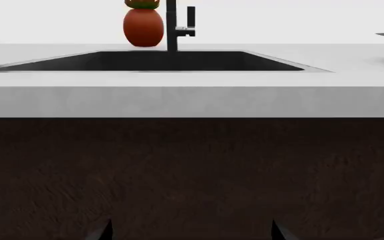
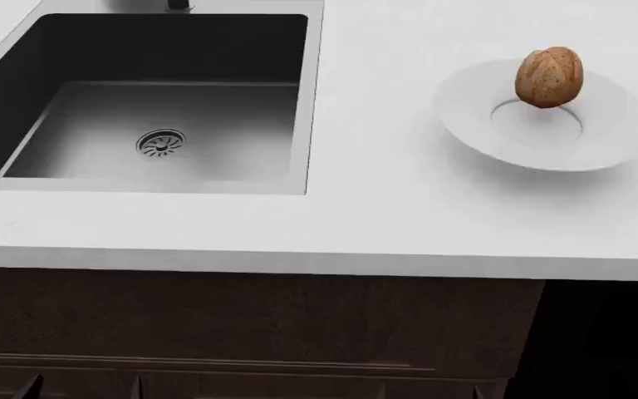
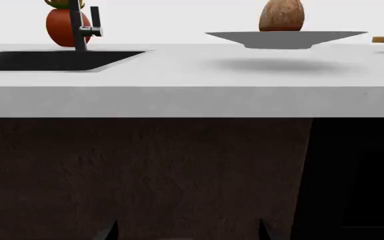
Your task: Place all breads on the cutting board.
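Both pincers low before the dark cabinet, fingertips spread and empty

Left wrist: left pincer faces sink and faucet. Head: roll stands on white plate, hovering just above the white worktop. Right wrist: right pincer released; plate right of sink

- A kitchen, rendered in simulation.
- A rectangular dark steel sink with a round drain is sunk into the white stone-like surface.
- A black upright faucet stands behind it.
- Dark brown wooden cabinet fronts run below.
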### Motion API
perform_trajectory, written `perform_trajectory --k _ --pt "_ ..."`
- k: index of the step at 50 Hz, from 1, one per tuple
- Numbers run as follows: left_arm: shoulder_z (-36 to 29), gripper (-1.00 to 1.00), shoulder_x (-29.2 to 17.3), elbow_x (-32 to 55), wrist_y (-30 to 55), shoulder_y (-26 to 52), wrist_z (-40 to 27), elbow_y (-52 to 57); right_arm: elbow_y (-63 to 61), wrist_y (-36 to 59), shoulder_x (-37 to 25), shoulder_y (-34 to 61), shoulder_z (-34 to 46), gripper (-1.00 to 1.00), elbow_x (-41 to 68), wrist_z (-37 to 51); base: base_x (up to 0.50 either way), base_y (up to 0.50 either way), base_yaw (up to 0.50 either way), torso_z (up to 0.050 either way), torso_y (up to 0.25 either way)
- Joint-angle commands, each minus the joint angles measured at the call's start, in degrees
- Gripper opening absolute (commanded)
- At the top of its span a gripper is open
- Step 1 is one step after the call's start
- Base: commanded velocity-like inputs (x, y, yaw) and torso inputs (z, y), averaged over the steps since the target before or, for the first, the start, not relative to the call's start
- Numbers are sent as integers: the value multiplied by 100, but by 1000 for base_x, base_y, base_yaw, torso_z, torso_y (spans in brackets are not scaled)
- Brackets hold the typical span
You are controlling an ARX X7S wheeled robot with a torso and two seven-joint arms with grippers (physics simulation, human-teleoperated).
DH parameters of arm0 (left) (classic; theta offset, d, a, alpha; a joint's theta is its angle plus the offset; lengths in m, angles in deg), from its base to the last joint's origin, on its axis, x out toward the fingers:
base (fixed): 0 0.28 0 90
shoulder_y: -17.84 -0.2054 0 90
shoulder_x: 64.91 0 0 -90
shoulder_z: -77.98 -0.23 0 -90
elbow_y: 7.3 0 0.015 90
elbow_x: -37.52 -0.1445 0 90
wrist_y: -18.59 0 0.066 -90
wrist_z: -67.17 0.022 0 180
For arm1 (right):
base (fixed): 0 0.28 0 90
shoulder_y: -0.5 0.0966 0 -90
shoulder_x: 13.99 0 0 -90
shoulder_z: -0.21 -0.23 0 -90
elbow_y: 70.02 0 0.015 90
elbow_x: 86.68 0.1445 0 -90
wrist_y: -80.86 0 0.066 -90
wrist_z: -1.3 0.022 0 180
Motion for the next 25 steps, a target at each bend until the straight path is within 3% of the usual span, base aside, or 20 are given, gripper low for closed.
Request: perform_trajectory --k 1,3,5,16,25 --pt "-64 100 -57 56 0 0 -64 0 0 0 -54 0 72 100 54 72 0 0 0 0 0" --pt "-132 100 -96 299 89 -14 124 46 -28 106 -113 -7 202 100 158 -142 0 0 0 0 0" --pt "-178 100 -136 90 -17 -47 -169 118 25 72 -152 41 258 100 -52 135 0 0 0 0 0" --pt "-344 100 -298 193 129 -72 -402 329 -69 362 -314 104 388 100 48 362 0 0 0 0 0" --pt "-602 100 -479 279 1256 -20 -293 1630 -1426 1588 -493 87 367 100 -22 572 0 0 0 0 0"
